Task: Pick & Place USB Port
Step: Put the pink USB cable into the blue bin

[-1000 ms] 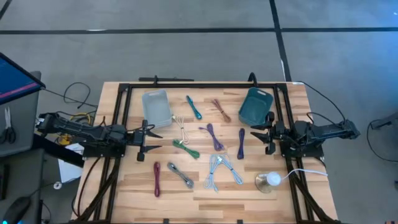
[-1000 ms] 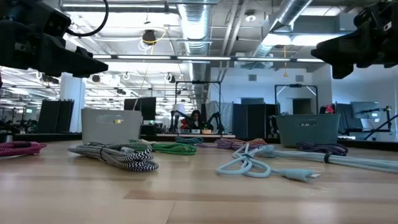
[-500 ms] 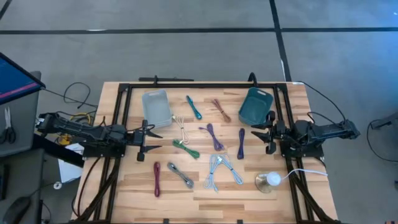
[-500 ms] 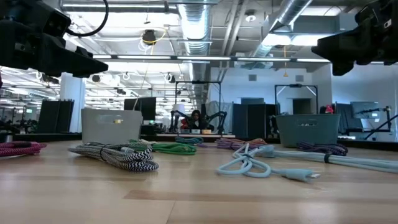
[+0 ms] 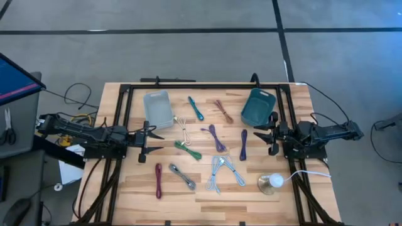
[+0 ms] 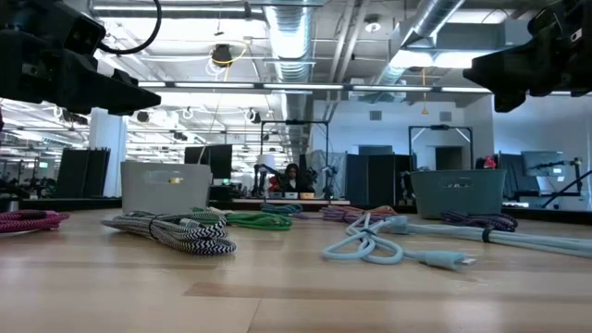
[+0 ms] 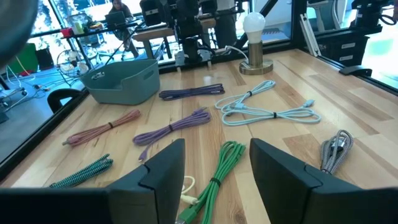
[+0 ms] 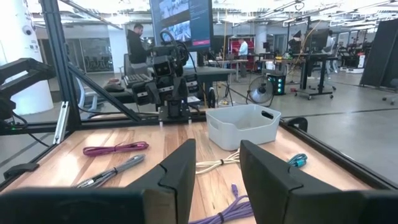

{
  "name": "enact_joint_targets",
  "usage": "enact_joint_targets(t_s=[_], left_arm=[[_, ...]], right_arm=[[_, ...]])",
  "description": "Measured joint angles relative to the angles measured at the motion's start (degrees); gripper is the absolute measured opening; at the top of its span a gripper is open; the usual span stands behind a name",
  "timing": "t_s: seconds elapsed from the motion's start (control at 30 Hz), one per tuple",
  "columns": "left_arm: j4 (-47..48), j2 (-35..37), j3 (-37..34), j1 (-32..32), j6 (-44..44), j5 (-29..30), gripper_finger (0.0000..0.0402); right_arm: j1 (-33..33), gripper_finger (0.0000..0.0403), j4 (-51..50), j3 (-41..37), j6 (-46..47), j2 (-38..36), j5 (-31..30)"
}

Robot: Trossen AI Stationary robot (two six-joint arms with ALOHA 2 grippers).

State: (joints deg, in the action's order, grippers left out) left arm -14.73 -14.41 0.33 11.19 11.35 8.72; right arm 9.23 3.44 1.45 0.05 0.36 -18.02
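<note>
Your left gripper hovers above the left side of the wooden desk; its fingers are spread apart and hold nothing. Your right gripper hovers above the right side, fingers likewise parted and empty.

The bundled USB cables lie loose on the desk between the two grippers. A green cable lies nearest the left gripper, with a cream cable just behind it. A dark purple cable lies nearest the right gripper. A light purple cable sits centrally. A pale blue cable, a black-and-white braided cable and a magenta cable lie along the front.

A light grey plastic bin stands at the rear left, a teal plastic bin at the rear right.
</note>
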Motion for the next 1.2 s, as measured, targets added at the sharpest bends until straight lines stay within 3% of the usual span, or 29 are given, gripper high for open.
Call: enact_joint_targets(t_s=[0.43, 0.73, 1.2], left_arm=[[-0.35, 0.0, 0.01, 0.0, 0.66, 0.32, 0.0182], [-0.76, 0.0, 0.01, 0.0, -1.88, 0.36, 0.0182], [-2.21, -0.01, 0.01, 0.01, -1.89, 0.48, 0.0182]], right_arm=[[-0.04, 0.0118, 0.0, 0.09, 0.15, 0.0, 0.0], [-0.02, 0.0118, -0.01, 0.11, 8.39, 0.0, 0.03], [-0.02, 0.0118, -0.02, 0.17, 8.59, 0.0, 0.0]])
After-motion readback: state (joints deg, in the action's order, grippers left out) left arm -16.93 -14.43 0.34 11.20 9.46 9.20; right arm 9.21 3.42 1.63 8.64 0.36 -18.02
